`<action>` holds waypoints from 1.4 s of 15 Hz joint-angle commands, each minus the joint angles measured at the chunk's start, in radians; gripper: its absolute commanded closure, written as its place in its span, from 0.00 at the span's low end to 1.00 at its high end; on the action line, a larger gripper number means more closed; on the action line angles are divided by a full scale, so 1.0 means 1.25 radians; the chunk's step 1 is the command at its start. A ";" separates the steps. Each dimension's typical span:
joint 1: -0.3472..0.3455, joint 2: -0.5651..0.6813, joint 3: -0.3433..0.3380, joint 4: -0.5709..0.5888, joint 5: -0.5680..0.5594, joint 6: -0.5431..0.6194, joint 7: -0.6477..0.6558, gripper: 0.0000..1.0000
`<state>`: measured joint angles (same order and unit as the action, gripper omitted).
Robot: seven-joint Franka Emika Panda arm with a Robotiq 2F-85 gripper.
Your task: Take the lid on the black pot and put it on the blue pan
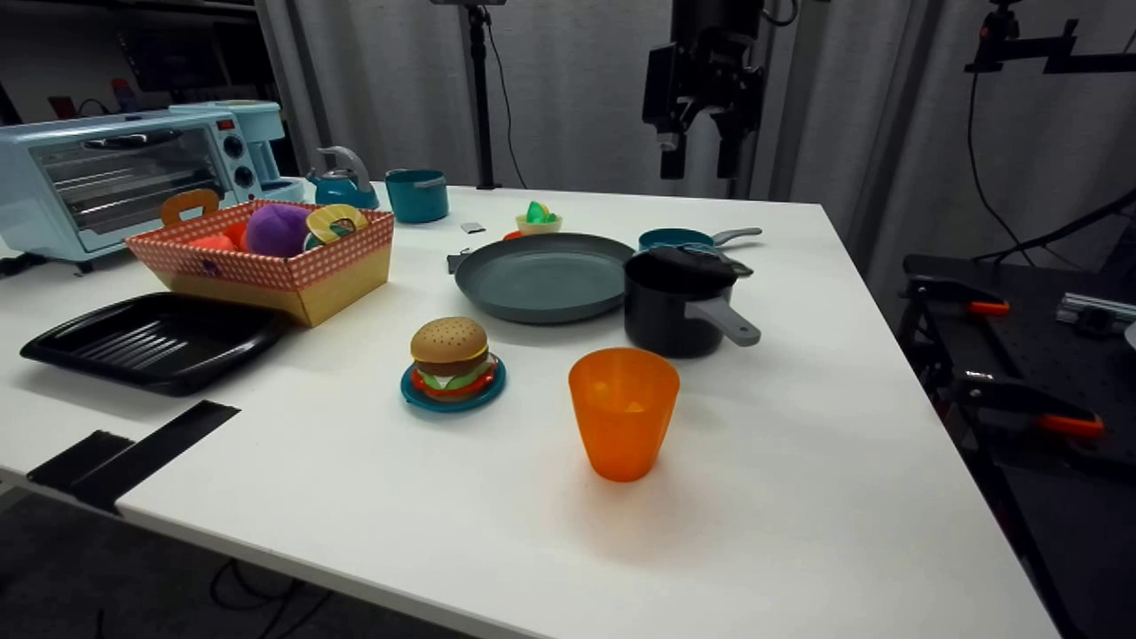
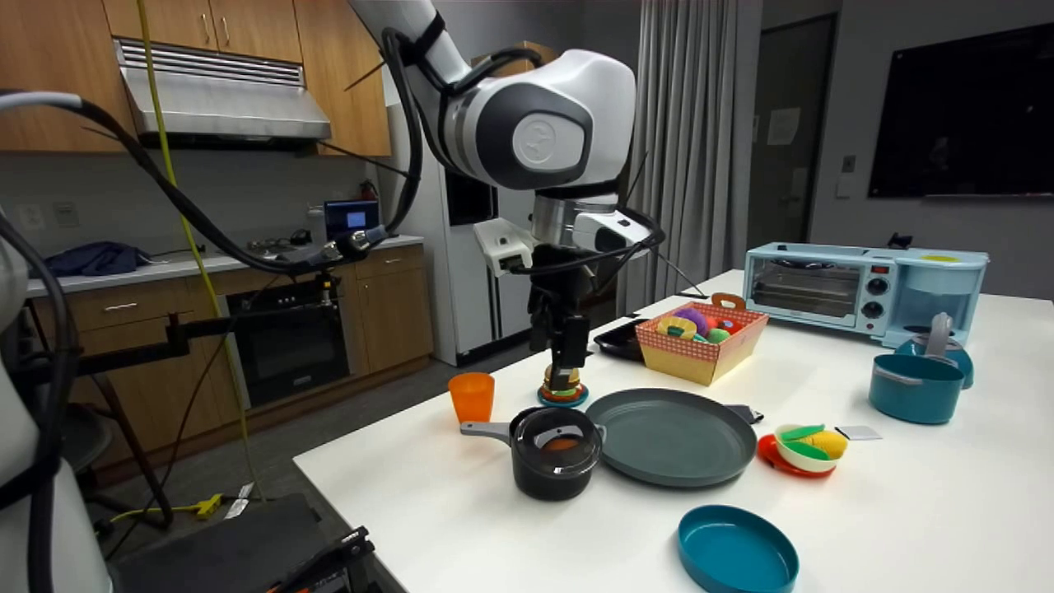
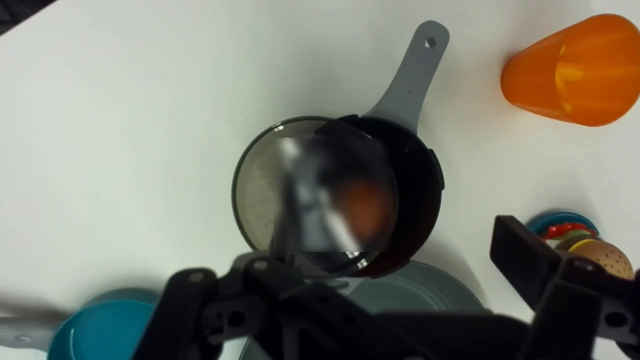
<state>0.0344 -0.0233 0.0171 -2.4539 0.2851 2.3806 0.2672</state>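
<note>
Here's the lid (image 3: pixel 315 190), clear with a dark rim, lying on the black pot (image 1: pixel 670 319) below the jaws — and it sits off-centre, jutting past the pot's mouth toward the left of the wrist view, its middle blurred there. Whether it also tips, I can't tell. Over it hangs the gripper (image 1: pixel 701 160), jaws wide apart, tips clear of the lid in both exterior views. From the wrist, the finger on the left cuts across the lid's edge, while the one on the right stands well out from the pot. The pot's grey handle (image 3: pixel 417 75) points off ahead of the jaws.

Next out, the blue pan (image 2: pixel 671 436): wide, shallow, flat on the white table (image 1: pixel 799 444), just beside the pot and partly behind the gripper in the wrist view. Touching the pot or not — can't say.

Near the right-hand finger in that same view there's the toy burger (image 3: pixel 602 255) on a teal plate (image 3: pixel 560 218), partly hidden; farther ahead on that side stands the orange cup (image 1: pixel 624 413), upright. Outside the opposite finger shows a small teal pan (image 2: pixel 737 548).

And well apart from the jaws, out past the blue pan: a cream bowl (image 2: pixel 795 459) of toy vegetables (image 2: pixel 827 445), the teal pot (image 2: pixel 916 397), the kettle (image 1: pixel 344 191), the toaster oven (image 2: pixel 815 288), the checked basket (image 2: pixel 675 358) and the black tray (image 1: pixel 160 342).
</note>
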 commanded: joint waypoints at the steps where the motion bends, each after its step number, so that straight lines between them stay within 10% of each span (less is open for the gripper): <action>1: -0.009 0.039 -0.003 0.018 -0.037 0.004 -0.043 0.00; 21: -0.037 0.115 -0.002 0.017 0.071 0.070 -0.168 0.00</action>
<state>-0.0093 0.1145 0.0056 -2.4224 0.3435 2.4701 0.0737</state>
